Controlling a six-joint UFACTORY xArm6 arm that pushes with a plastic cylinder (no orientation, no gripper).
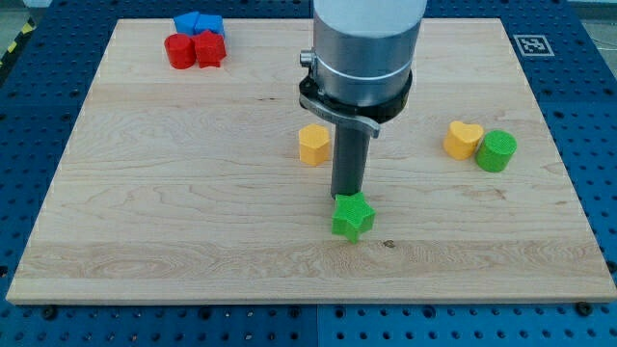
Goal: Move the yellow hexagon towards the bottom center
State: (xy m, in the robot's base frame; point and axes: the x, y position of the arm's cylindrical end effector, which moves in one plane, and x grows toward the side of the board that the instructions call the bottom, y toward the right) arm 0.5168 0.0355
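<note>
The yellow hexagon (pixel 313 145) sits on the wooden board (pixel 174 212) at about the board's middle. My tip (pixel 346 197) is down just right of and below the hexagon, apart from it, and touches the top edge of a green star (pixel 352 217). The rod's upper part and the grey arm body rise toward the view's top.
A yellow heart (pixel 463 140) and a green cylinder (pixel 496 151) sit side by side at the view's right. A red cylinder (pixel 178 51), a red star (pixel 208 48) and two blue blocks (pixel 198 23) cluster at the top left.
</note>
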